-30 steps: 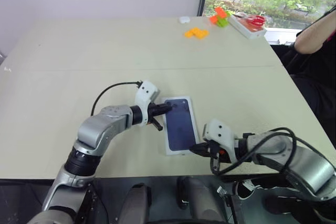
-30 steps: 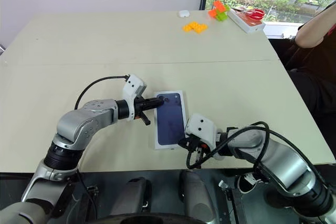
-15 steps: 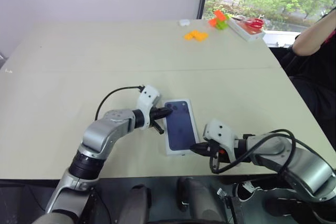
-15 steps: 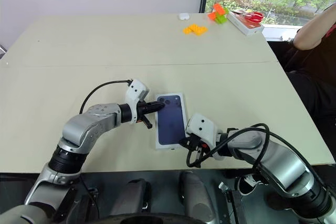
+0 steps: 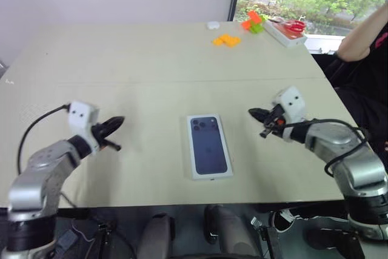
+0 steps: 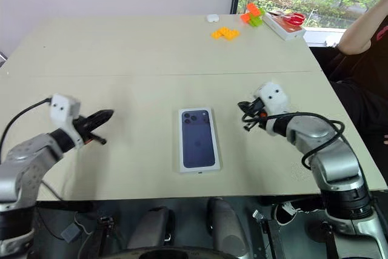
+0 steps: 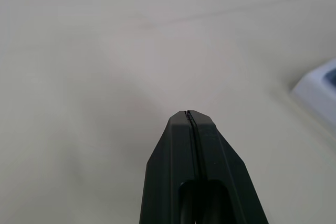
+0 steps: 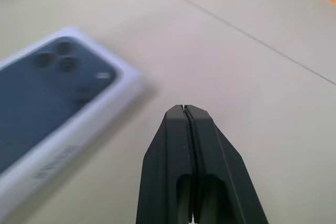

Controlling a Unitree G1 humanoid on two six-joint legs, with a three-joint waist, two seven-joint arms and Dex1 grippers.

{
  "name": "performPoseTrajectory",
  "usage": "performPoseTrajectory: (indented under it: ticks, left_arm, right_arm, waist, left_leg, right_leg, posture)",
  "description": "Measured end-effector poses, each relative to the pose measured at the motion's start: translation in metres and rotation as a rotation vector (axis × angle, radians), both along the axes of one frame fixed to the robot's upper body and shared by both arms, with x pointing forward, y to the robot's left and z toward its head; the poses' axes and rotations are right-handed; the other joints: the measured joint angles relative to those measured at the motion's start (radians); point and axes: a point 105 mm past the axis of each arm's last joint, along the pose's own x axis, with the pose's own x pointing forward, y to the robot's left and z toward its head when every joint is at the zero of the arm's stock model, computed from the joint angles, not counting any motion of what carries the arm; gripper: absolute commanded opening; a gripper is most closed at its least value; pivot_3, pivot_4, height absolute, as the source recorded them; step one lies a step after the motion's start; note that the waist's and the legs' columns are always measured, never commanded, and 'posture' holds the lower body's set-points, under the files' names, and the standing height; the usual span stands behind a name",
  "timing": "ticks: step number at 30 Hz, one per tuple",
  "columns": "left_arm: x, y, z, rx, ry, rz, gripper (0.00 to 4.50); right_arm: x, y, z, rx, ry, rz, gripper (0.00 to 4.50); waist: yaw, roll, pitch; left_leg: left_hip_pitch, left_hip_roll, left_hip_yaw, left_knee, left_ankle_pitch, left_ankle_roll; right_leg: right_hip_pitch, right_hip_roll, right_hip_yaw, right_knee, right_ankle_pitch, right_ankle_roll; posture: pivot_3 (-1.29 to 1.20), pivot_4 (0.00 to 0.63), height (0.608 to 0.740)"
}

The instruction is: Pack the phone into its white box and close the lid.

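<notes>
Both arms swung outward off the lid [image 5: 209,145], left end effector [image 5: 117,122] pinched together, right end effector [image 5: 254,113] likewise

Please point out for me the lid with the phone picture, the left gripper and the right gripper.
lid [image 5: 209,147], left eye view, on the printed phone picture.
left gripper [image 5: 116,121], left eye view, at its shut fingertips.
right gripper [image 5: 253,112], left eye view, at its shut fingertips.

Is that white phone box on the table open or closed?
Closed. The lid, with its printed phone picture facing up, sits flat and square over the white box; no inside shows.
</notes>
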Motion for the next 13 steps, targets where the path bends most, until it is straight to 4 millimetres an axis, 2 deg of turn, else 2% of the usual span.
performPoseTrajectory:
  ticks: [1, 5, 13]
  left_arm:
    - [-0.006, 0.007, -0.003, 0.006, 0.011, 0.014, 0.00]
    - [-0.016, 0.015, -0.009, 0.022, 0.015, 0.030, 0.00]
    - [-0.019, 0.018, -0.008, 0.006, 0.012, 0.047, 0.00]
  right_arm:
    - [0.004, -0.009, 0.000, 0.012, 0.005, -0.024, 0.03]
    - [0.006, -0.009, -0.002, 0.022, 0.011, 0.011, 0.03]
    - [0.000, -0.009, -0.014, 0.029, 0.053, 0.050, 0.03]
  waist:
    - [0.001, 0.000, 0.000]
    - [0.003, 0.000, 0.000]
    - [-0.001, 0.000, 0.000]
  left_leg:
    - [0.000, 0.000, 0.000, 0.000, 0.000, 0.000]
    - [0.000, 0.000, 0.000, 0.000, 0.000, 0.000]
    - [0.000, 0.001, 0.000, 0.000, 0.000, 0.000]
  right_leg:
    - [0.000, 0.000, 0.000, 0.000, 0.000, 0.000]
    - [0.000, 0.000, 0.000, 0.000, 0.000, 0.000]
    - [0.000, 0.001, 0.000, 0.000, 0.000, 0.000]
  posture:
    - [0.00, 0.150, 0.730]
    - [0.00, 0.150, 0.730]
    - [0.00, 0.150, 0.730]
